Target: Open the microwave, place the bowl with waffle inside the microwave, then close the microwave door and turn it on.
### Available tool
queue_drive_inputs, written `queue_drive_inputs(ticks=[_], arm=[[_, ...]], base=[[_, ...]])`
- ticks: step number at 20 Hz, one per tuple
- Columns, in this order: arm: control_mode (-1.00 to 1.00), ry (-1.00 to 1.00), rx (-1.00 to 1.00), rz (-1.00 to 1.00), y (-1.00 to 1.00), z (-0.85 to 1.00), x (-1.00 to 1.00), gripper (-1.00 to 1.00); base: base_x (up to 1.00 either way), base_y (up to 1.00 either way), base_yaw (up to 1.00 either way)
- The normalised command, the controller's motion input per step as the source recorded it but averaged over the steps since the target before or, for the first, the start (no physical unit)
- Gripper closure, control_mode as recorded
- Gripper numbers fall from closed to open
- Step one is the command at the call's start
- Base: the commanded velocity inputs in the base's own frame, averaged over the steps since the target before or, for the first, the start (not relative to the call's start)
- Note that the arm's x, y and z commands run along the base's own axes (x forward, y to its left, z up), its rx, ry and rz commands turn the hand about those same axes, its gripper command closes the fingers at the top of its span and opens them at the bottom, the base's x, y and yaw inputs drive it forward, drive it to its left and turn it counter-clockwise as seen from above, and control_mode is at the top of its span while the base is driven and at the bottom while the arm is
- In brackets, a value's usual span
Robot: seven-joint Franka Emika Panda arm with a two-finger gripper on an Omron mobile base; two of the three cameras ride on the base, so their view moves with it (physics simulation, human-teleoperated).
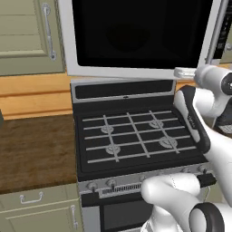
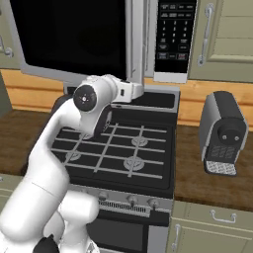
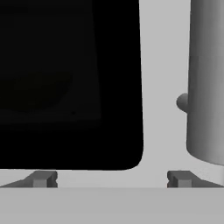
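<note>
The microwave door [image 1: 136,31] hangs above the black gas stove [image 1: 136,136], its wide black glass window framed in silver. It seems slightly swung out from the microwave [image 2: 168,39], whose dark keypad panel [image 2: 173,37] shows to the right of the door's edge in the right base view. The long vertical bar handle [image 3: 205,78] runs down the door's right side, its lower end just above the hand.

The hand [image 3: 111,179] is at the door's lower right corner, pointed at the door face, fingers [image 3: 41,179] spread wide and holding nothing. One fingertip sits below the glass window, the other below the handle. Whether they touch the door is not clear.

A grey and black coffee machine [image 2: 222,133] stands on the wooden counter [image 2: 212,173] right of the stove. Beige cabinet doors [image 1: 27,36] flank the microwave.
</note>
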Motion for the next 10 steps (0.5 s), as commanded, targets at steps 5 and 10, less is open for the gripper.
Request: queue_drive_inputs(ticks=[5,10], arm=[[-1.00,-0.15,0.00,0.00,-0.12,-0.05,0.61,-1.00],[-1.00,-0.08,0.00,0.00,-0.22,0.00,0.60,-1.00]], base=[[0.00,0.00,0.00],[0.00,0.00,0.00]])
